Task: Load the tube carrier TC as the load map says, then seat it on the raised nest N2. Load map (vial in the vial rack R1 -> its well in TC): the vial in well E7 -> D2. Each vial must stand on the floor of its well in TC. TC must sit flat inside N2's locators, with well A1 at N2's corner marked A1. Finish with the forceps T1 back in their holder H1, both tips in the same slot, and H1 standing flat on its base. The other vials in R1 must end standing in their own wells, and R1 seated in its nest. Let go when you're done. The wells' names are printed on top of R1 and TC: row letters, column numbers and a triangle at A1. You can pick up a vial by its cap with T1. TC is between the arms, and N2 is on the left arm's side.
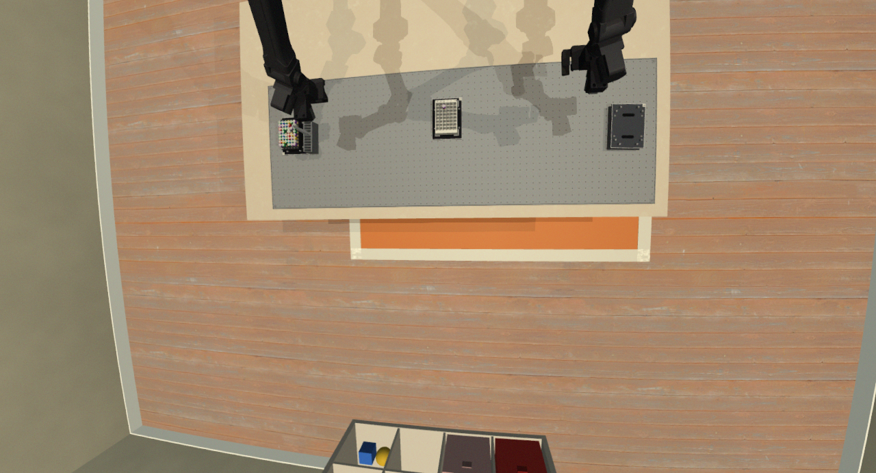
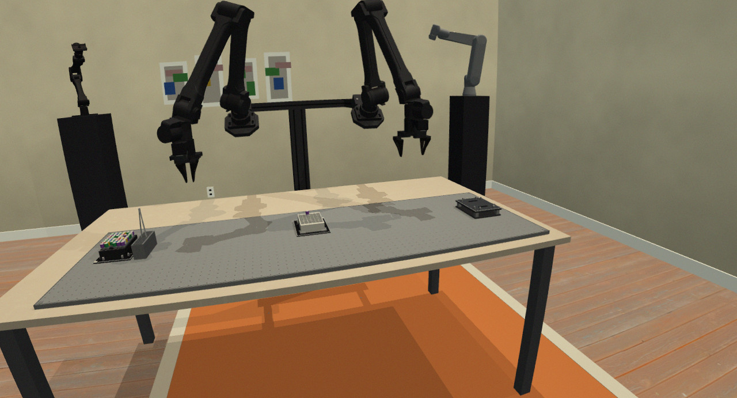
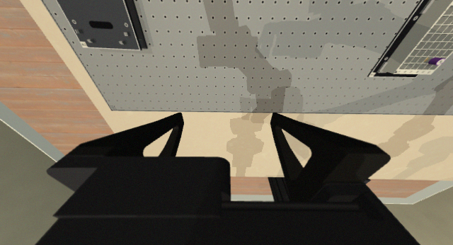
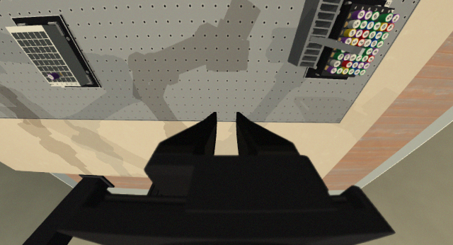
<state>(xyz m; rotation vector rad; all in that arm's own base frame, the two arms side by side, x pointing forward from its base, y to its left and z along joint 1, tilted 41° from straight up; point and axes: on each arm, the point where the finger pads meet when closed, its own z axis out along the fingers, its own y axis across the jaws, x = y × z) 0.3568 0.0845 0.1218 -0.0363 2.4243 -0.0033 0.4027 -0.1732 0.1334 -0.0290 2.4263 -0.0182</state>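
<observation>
With the vial [image 1: 443, 106] [image 2: 307, 212] [image 3: 436, 61] [image 4: 54, 76] already standing in the carrier TC [image 1: 447, 116] [image 2: 311, 222] [image 3: 417, 48] [image 4: 44, 52], your step in hand looks to be moving TC to nest N2 [image 1: 627, 125] [image 2: 479, 205] [image 3: 102, 36]. You can't read its well from here, so confirm D2 before lifting. Centre the left pincer [image 1: 593, 67] [image 2: 412, 155] [image 3: 226, 117] over TC, square it to opposite side walls, and go low enough for a firm grip without touching the purple cap. Lift straight up, travel level, match A1 to N2's marked corner, then lower evenly inside the locators; a tilt could jam TC or unsettle the vial. Open only once it sits flat.

Your left pincer is spread wide, with nothing in it, raised on the far side. TC lies to its left and nearer, below it, mid-scene and well apart; N2 is to the right. Your right pincer [image 1: 304, 99] [image 2: 189, 181] [image 4: 226, 117] has a narrow gap and holds nothing, above the far side of the rack R1 [image 1: 298, 140] [image 2: 114, 252] [image 4: 371, 8]. The forceps T1 [image 1: 300, 129] [image 2: 142, 221] [image 4: 333, 44] stand in holder H1 [image 1: 310, 136] [image 2: 144, 246] [image 4: 304, 32]; check that both tips share one slot.
</observation>
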